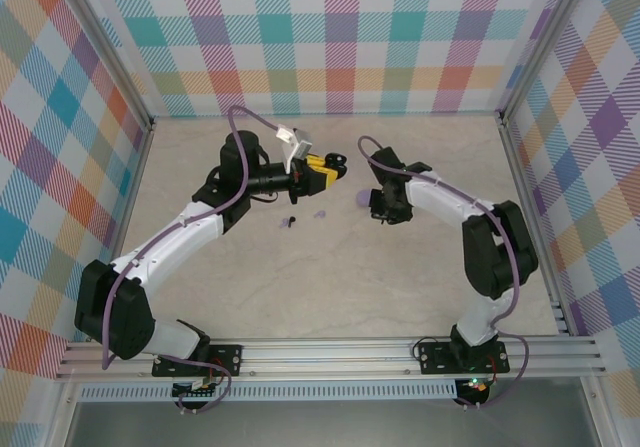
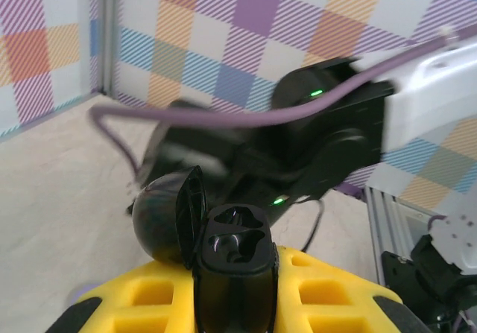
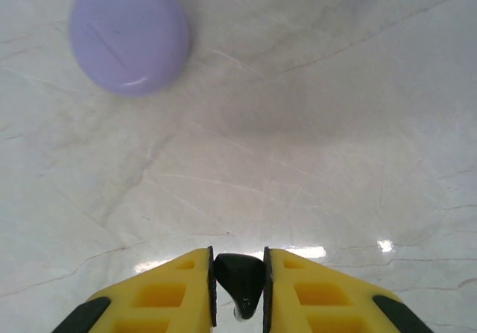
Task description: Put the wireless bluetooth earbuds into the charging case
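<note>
My left gripper is shut on a black charging case, held up off the table. The case's lid hangs open to the left and both sockets look empty. From above, that gripper sits at the table's far middle. My right gripper is shut on a black earbud, pinched between the yellow fingers just above the table. In the top view the right gripper points down, a little right of the left one. A black earbud and a lilac earbud lie on the table between the arms.
A closed lilac puck-like case lies on the pale marble table, just ahead and left of my right gripper; from above this lilac case sits between both grippers. Checked walls enclose the table on three sides.
</note>
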